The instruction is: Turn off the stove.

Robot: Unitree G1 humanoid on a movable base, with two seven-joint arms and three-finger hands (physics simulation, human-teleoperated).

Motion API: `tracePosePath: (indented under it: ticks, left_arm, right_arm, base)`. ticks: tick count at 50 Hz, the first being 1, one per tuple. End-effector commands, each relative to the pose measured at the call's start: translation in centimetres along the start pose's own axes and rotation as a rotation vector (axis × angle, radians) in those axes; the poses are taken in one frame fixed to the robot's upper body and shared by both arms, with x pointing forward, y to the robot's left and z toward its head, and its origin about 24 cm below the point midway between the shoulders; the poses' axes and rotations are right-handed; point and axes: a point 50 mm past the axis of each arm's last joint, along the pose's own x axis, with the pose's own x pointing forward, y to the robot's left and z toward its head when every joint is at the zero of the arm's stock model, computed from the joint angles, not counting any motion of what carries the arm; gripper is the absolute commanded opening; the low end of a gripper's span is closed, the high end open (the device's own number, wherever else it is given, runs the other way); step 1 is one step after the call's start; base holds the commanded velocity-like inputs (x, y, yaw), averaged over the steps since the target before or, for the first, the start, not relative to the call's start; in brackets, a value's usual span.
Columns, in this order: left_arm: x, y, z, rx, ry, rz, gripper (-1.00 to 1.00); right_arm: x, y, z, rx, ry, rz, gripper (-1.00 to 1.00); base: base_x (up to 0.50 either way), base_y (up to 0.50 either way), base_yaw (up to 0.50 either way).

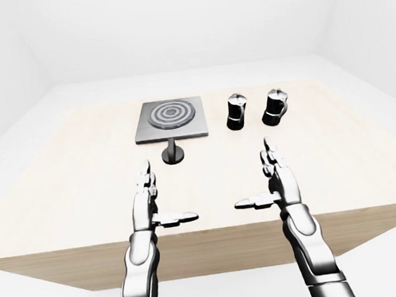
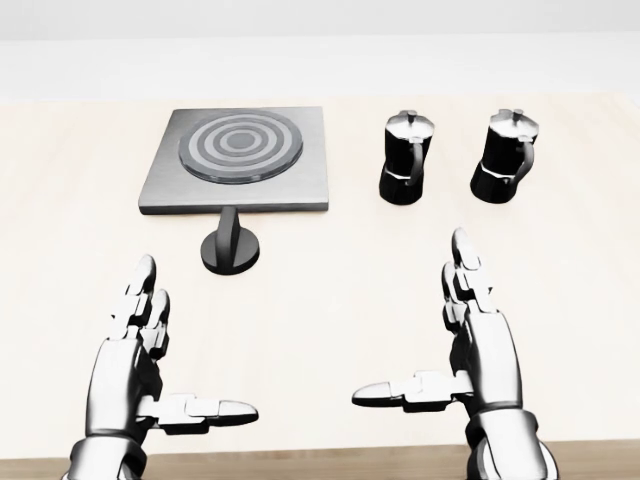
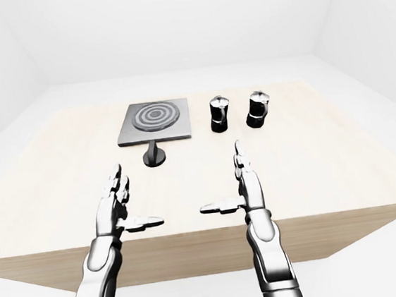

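Head view: pale wood table [image 2: 560,300], white room, both hands splayed, empty.

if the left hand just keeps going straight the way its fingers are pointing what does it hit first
Most likely the black knob just below the stove in the head view. The left hand is open, its fingers aimed up the table slightly left of the knob, so it might slip past and reach the stove's edge instead.

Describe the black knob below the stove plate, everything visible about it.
The knob is black, a round flat base with a narrow upright grip ridge across it, pointing toward the stove. It looks like matte plastic. It sits flat on the pale wooden table, just below the stove's lower edge in the head view. Nothing else touches it; both open hands hover lower in the view, apart from it.
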Motion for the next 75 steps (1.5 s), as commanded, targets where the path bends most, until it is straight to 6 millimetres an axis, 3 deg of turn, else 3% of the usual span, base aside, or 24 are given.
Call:
tracePosePath:
  ticks: [1, 8, 15, 18, 20, 21, 22, 26, 30, 47, 75]
  left_arm:
    - [-0.4, 0.5, 0.4, 0.0, -0.03, -0.012, 0.99]
    - [-0.6, 0.5, 0.3, 0.008, -0.041, -0.015, 0.98]
    - [-0.5, 0.7, 0.0, 0.003, -0.035, -0.006, 0.99]
    - [-0.5, 0.7, 1.1, 0.003, -0.072, -0.008, 0.99]
    - [-0.7, 1.2, 7.6, -0.065, -0.273, 0.002, 0.99]
    - [-0.8, 1.2, 7.9, -0.069, -0.284, 0.003, 0.99]
    - [-1.4, 1.6, 12.4, -0.078, -0.487, 0.012, 0.99]
    - [-1.5, 2.1, 15.0, -0.105, -0.605, 0.03, 0.99]
    - [-0.5, 2.3, 13.7, -0.102, -0.535, 0.051, 0.99]
    - [-0.1, 2.5, 13.4, -0.118, -0.519, 0.064, 0.99]
    - [0.3, 3.1, 13.1, -0.118, -0.499, 0.085, 0.99]
  right_arm:
    - [-0.1, -0.7, 2.4, -0.058, -0.146, 0.024, 1.0]
    - [-0.3, -0.3, 0.6, -0.07, -0.036, 0.067, 1.0]
    - [-0.4, -0.1, 0.8, -0.033, -0.047, 0.105, 1.0]
    - [-0.4, -0.2, 2.0, -0.04, -0.081, 0.102, 1.0]
    - [-0.6, -0.2, 6.9, -0.035, -0.235, 0.114, 1.0]
    - [-0.6, -0.2, 7.0, -0.035, -0.243, 0.114, 1.0]
    - [-1.2, -0.1, 10.4, -0.047, -0.393, 0.128, 1.0]
    - [-1.3, 0.0, 12.4, -0.066, -0.482, 0.136, 1.0]
    - [-1.0, 0.0, 12.7, -0.054, -0.494, 0.143, 1.0]
    - [-1.2, -0.2, 12.4, -0.021, -0.484, 0.153, 1.0]
    - [-1.2, -0.2, 12.2, -0.017, -0.478, 0.161, 1.0]
  base:
    - [0.0, 0.0, 0.0]
    - [0.0, 0.0, 0.0]
    - [0.0, 0.0, 0.0]
    - [0.0, 0.0, 0.0]
    - [0.0, 0.0, 0.0]
    - [0.0, 0.0, 0.0]
    - [0.0, 0.0, 0.0]
    - [0.0, 0.0, 0.0]
    - [0.0, 0.0, 0.0]
    - [0.0, 0.01, 0.0]
    - [0.0, 0.5, 0.0]
